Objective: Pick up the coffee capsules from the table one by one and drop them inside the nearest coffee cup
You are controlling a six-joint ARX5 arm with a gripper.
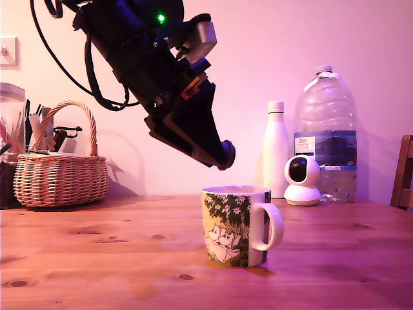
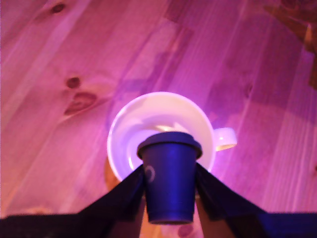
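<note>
- Hand (image 1: 219, 154) was clenched on a dark coffee capsule (image 2: 170, 181), fingers (image 2: 124, 196) pressed against both of its sides in the wrist view.
- Capsule's wide rim pointed away from the hand, toward the cup; in the exterior view only its dark tip (image 1: 227, 154) showed at the end of the hand.
- Hand was tilted down, held in the air, clear of the table (image 1: 97, 265).
- Coffee cup (image 1: 237, 226) stood upright directly below the hand, with a gap between capsule and cup rim.
- In the wrist view the capsule sat over the cup's open mouth (image 2: 158, 114); white inside, contents could not be told.
- Cup handle (image 1: 269, 226) pointed to the exterior view's right; green foliage and white cartoon figures printed on its side.
- Beyond the hand, at the exterior view's right near the wall: white bottle (image 1: 276, 148), small white camera (image 1: 302, 179), big clear water jug (image 1: 324, 129), all standing on the table, well apart from the cup.
- Edge of a wooden chair (image 1: 404, 171) at the far right of the exterior view.
- Behind the hand, at the exterior view's left: wicker basket (image 1: 60, 175) with a loop handle, things stuck in it, a jar (image 1: 11, 129) just beside it.
- Black cables (image 1: 64, 64) hung from the arm above the basket.
</note>
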